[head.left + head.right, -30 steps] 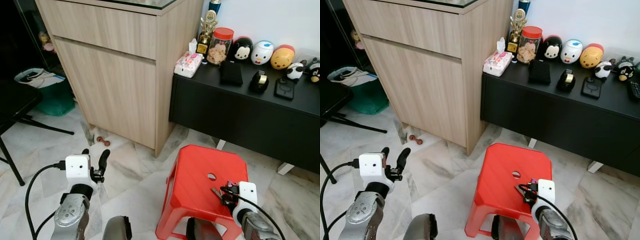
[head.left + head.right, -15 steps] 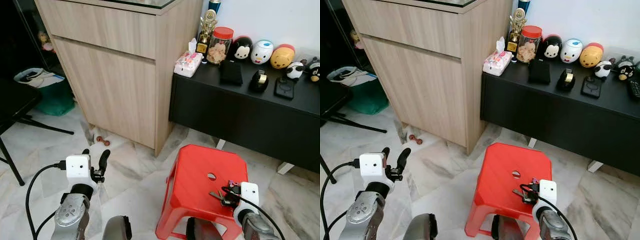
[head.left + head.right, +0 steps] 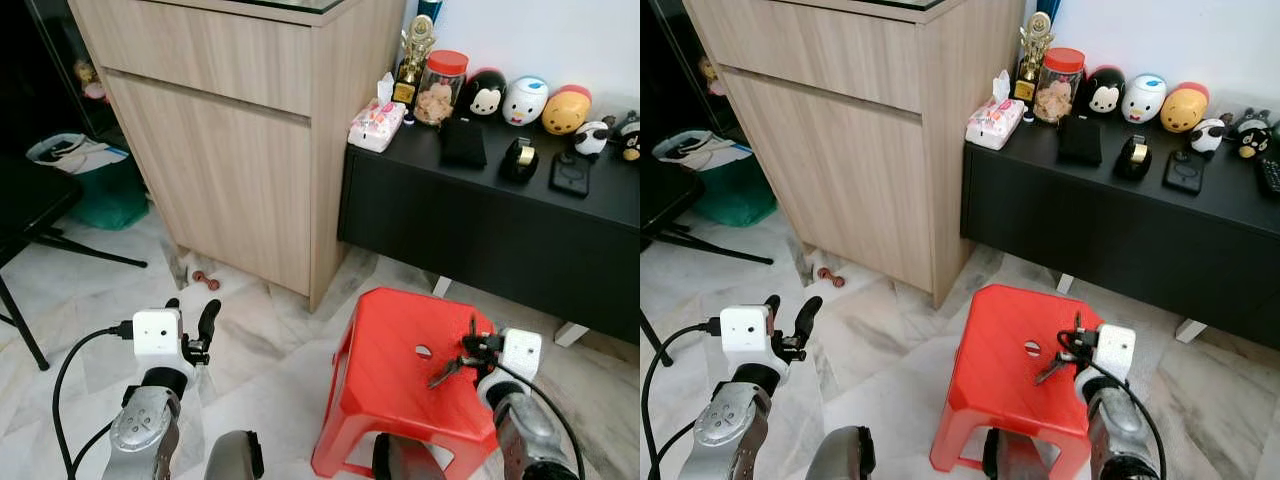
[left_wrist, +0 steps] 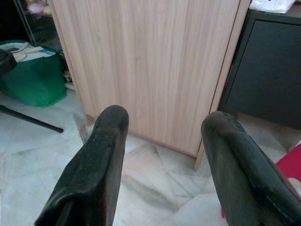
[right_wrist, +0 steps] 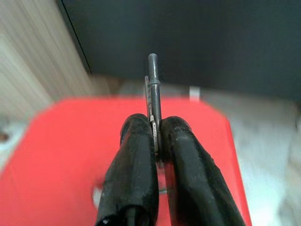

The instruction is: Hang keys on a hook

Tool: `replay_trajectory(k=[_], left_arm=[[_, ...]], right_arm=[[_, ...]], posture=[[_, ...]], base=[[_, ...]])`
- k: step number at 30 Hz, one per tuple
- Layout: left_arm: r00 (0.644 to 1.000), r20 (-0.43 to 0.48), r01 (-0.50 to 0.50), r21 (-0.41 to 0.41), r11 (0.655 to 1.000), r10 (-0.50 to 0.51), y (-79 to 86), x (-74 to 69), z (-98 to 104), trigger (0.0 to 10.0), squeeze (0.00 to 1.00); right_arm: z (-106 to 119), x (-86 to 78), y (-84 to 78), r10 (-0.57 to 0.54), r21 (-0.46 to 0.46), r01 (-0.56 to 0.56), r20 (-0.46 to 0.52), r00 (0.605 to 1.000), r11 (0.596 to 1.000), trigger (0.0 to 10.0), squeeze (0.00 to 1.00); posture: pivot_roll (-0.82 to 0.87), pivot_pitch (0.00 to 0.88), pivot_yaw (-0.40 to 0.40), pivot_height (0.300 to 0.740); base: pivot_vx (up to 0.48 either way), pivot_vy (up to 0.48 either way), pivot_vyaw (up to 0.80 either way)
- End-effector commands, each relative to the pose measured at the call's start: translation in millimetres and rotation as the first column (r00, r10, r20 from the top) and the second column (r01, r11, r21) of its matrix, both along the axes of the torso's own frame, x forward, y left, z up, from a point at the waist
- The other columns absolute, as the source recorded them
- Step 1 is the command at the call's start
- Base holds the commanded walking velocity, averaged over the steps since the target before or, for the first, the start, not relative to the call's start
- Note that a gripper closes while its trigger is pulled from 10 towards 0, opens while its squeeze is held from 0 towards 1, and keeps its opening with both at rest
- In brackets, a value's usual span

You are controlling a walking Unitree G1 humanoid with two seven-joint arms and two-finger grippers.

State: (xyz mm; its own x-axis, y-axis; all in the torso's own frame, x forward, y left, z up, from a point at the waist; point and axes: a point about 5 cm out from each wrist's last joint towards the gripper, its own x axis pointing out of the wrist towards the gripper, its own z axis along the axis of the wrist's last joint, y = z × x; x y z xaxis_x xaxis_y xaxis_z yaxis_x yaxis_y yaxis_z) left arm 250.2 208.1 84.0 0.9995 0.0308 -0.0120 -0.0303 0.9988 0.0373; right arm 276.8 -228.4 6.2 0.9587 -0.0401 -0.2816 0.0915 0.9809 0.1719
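Cabinetry in pale wood (image 3: 230,130) fills the upper left; a red stool (image 3: 400,385) sits lower centre. Right gripper (image 3: 470,352), low right, has risen off the stool, fingers clamped on the keys (image 3: 447,370) (now dangling clear), so pickup looks done. Left gripper (image 3: 190,325) hangs spread, empty.

Keys (image 5: 153,89) partly behind claw fingers (image 5: 134,174)

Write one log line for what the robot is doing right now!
stage: keys pinched, above red stool | right gripper: shut on keys | left gripper: open, idle, facing wooden cabinet | hung: not yet
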Motion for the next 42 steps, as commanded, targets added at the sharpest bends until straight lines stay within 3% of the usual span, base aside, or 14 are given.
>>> replay_trajectory(k=[1,7,13,17,18,19,35,42], left_arm=[[1.0,-0.011,-0.001,0.001,1.0,0.001,-0.9,0.1,-3,10.0,0.0],[1.0,-0.008,-0.008,0.0,1.0,0.008,-0.2,3.5,-3,10.0,0.0],[1.0,0.002,-0.024,-0.009,1.0,0.024,0.7,7.7,-3,10.0,0.0],[1.0,0.001,-0.031,-0.017,0.999,0.031,0.7,8.8,-4,10.0,0.0],[0.999,0.001,-0.032,-0.02,0.999,0.032,0.4,9.2,-5,10.0,0.0],[0.999,0.002,-0.035,-0.029,0.999,0.035,-0.2,10.3,-5,10.0,0.0],[0.999,0.008,-0.047,-0.058,0.997,0.048,-5.9,9.7,-10,10.0,0.0],[0.999,0.013,-0.049,-0.064,0.997,0.05,-5.1,10.3,-10,10.0,0.0]], right_arm=[[10,4.7,0.4,0.001,-0.009,0.0,0.08,0.997,1.0,0.0,0.0],[56,13.4,26.4,0.049,-0.075,-0.026,0.316,0.948,0.997,0.0,0.0],[80,12.1,41.1,0.057,-0.094,-0.023,0.384,0.922,0.995,0.0,0.0],[85,9.8,41.0,0.049,-0.126,0.001,0.393,0.918,0.992,0.0,0.0],[85,9.3,39.9,0.039,-0.135,0.014,0.388,0.921,0.991,8.0,0.0],[86,8.5,37.0,0.007,-0.139,0.047,0.37,0.929,0.989,10.0,0.0],[85,18.6,42.7,0.003,-0.134,0.041,0.313,0.95,0.99,10.0,0.0],[82,21.9,44.2,0.003,-0.132,0.038,0.298,0.955,0.991,10.0,0.0]], posture=[[0.02,0.049,-0.052,0.61],[0.01,0.039,-0.048,0.61],[0.01,0.023,-0.05,0.61],[0.01,0.01,-0.052,0.61],[0.01,0.006,-0.053,0.61],[0.01,0.0,-0.055,0.61],[0.03,0.0,-0.073,0.61],[0.02,0.0,-0.076,0.61]], base=[[0.0,0.0,0.0],[0.0,0.0,0.0],[0.0,0.0,0.0],[0.0,0.0,0.0],[0.0,0.0,0.0],[0.0,0.0,0.0],[0.0,0.0,0.0],[-0.258,0.0,0.0]])
